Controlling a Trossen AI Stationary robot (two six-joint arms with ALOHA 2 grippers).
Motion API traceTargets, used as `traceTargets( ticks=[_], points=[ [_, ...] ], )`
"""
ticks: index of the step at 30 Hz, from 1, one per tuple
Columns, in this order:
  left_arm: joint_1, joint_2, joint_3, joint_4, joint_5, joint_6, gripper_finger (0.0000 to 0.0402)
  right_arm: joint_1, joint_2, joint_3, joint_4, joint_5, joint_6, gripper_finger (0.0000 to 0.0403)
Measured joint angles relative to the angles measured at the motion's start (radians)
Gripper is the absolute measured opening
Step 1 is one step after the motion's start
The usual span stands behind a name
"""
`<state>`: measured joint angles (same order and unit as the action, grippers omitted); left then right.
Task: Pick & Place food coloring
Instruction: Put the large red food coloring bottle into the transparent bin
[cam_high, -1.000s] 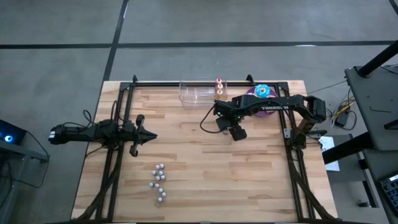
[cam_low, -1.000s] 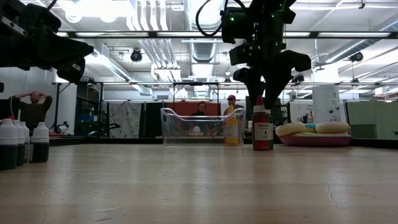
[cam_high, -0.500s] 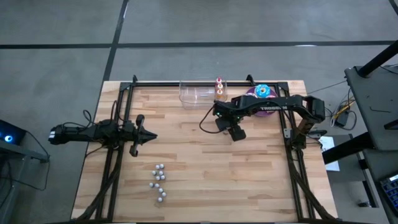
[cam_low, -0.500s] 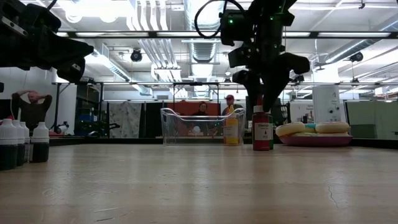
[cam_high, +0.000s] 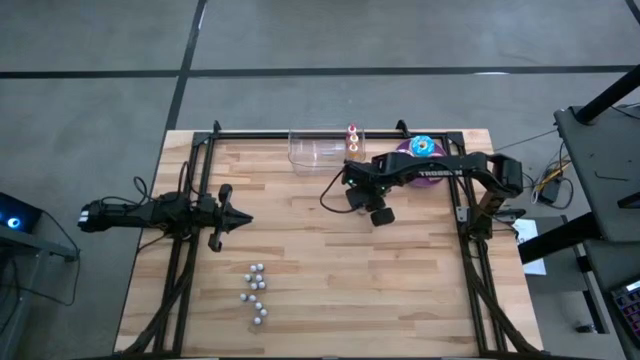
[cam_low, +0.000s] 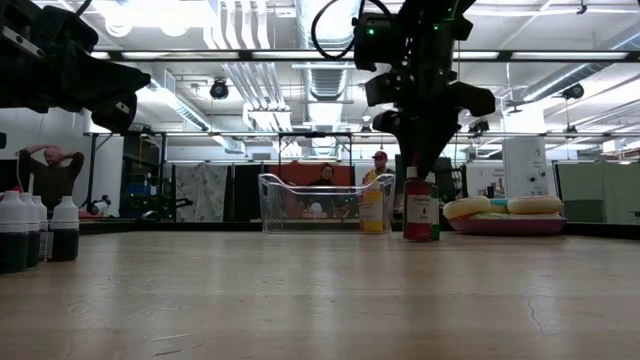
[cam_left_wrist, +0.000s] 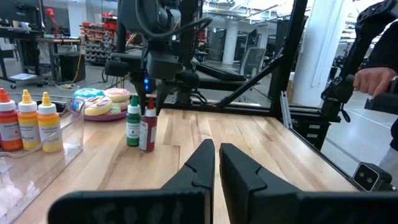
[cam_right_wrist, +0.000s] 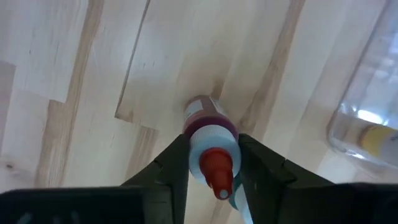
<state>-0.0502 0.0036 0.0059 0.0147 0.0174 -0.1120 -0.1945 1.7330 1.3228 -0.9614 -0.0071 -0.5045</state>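
Note:
The food coloring shows as small upright bottles. A red-capped one (cam_low: 417, 214) stands on the table with a green one (cam_low: 433, 214) just behind it; both show in the left wrist view too, red (cam_left_wrist: 147, 130) and green (cam_left_wrist: 132, 124). My right gripper (cam_low: 416, 160) hangs over the red bottle and is shut on its top. In the high view, the right gripper (cam_high: 377, 208) hides that bottle. Three more bottles (cam_left_wrist: 28, 121) stand in a clear box (cam_high: 318, 150). My left gripper (cam_high: 243, 218) waits, shut, at the table's left. My right gripper holds the red-capped bottle by its white shoulder just under the cap (cam_right_wrist: 211, 140), pinched between the two fingers (cam_right_wrist: 176, 167). The fingers come from above, pointing down. The bottle stands roughly upright with its base on the table (cam_low: 417, 238).
A plate of frosted doughnuts (cam_high: 421, 148) sits by the far right corner, right of the clear box. Several small white-capped bottles (cam_high: 255, 295) stand near the near edge. Black frame rails (cam_high: 195, 200) run along both sides. Bare wood lies mid-table. A person's hand (cam_left_wrist: 373, 78) shows beyond the table.
My right gripper has closed on the red-capped bottle and drifted slightly toward the table's left. The bottle has shifted a little the same way, its base staying on the table. The left arm has kept still.

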Motion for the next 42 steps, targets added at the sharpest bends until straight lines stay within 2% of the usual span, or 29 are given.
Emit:
traceTargets(
  ticks=[7,16,22,32,42],
  points=[
    [0.000,0.000,0.000,0.000,0.000,0.000,0.0000,-0.016,-0.003,0.075,-0.057,0.003,-0.002,0.0106],
    [0.000,0.000,0.000,0.000,0.000,0.000,0.0000,-0.075,-0.004,0.315,-0.222,0.002,-0.004,0.0106],
    [0.000,0.000,0.000,0.000,0.000,0.000,0.0000,-0.142,0.002,0.432,-0.270,0.007,-0.005,0.0106],
    [0.000,0.000,0.000,0.000,0.000,0.000,0.0000,-0.255,0.004,0.466,-0.257,0.010,-0.021,0.0106],
    [0.000,0.000,0.000,0.000,0.000,0.000,0.0000,-0.314,0.042,0.463,-0.199,0.010,-0.050,0.0106]
  ],
)
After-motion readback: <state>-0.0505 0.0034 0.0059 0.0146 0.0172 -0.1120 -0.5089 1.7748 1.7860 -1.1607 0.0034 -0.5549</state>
